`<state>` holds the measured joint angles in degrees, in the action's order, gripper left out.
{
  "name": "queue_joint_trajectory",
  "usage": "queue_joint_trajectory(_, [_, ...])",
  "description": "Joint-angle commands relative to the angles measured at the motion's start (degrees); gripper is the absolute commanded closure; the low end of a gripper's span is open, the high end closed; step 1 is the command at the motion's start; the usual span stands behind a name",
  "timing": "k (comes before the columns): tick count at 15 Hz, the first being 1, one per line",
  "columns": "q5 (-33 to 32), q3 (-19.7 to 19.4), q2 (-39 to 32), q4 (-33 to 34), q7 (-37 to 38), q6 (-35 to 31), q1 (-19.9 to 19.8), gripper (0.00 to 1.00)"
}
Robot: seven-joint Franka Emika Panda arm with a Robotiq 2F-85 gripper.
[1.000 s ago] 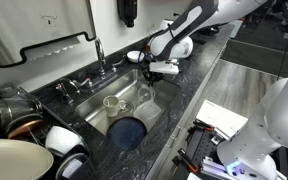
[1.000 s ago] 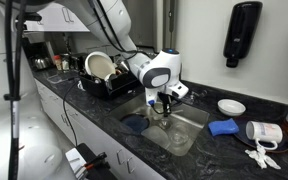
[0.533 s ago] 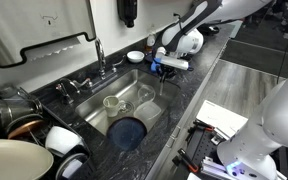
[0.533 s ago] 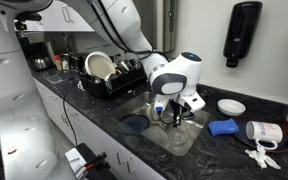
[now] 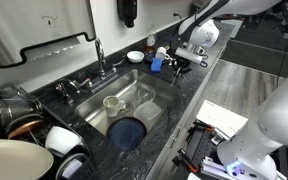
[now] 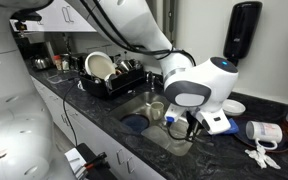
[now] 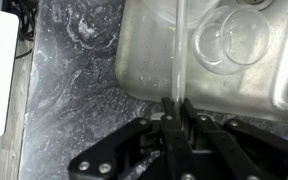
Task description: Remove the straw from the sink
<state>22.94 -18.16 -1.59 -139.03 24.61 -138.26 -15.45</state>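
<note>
Black two-finger pincer [image 7: 172,103], shut narrow on a thin clear plastic straw [image 7: 178,55]. Grips the near end of the straw right between the fingertips. Points the rest of it away from the pincer, out across the rim of the shiny steel sink [image 7: 144,60] and off the top edge of the wrist view. Hangs over the dark speckled stone counter [image 7: 74,60], just beside that rim. Shows a round clear glass cup [image 7: 229,40] down in the sink, past the pincer and to one side of the straw.

Seen in an exterior view, sits at the end of a big white robot arm [image 6: 204,85]. Has a small blue thing [image 5: 156,65] on the counter just beside the pincer, and a small white bowl [image 5: 134,56] a bit farther along. Has a round dark blue plate [image 5: 127,132] in the sink too, well apart from the pincer. Can just make out the thin straw in one exterior view.
</note>
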Motion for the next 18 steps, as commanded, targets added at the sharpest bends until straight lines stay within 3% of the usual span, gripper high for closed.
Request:
queue_joint_trajectory(1, [4.52,-1.03,-3.3,3.18,-1.63,0.4,-2.29,0.97])
queue_joint_trajectory(11, [12.65,-1.62,-14.23,11.92,-1.3,-0.71,-5.72,0.97])
queue_joint_trajectory(18, [11.39,-1.91,-17.95,14.92,0.59,-2.26,-5.39,0.97])
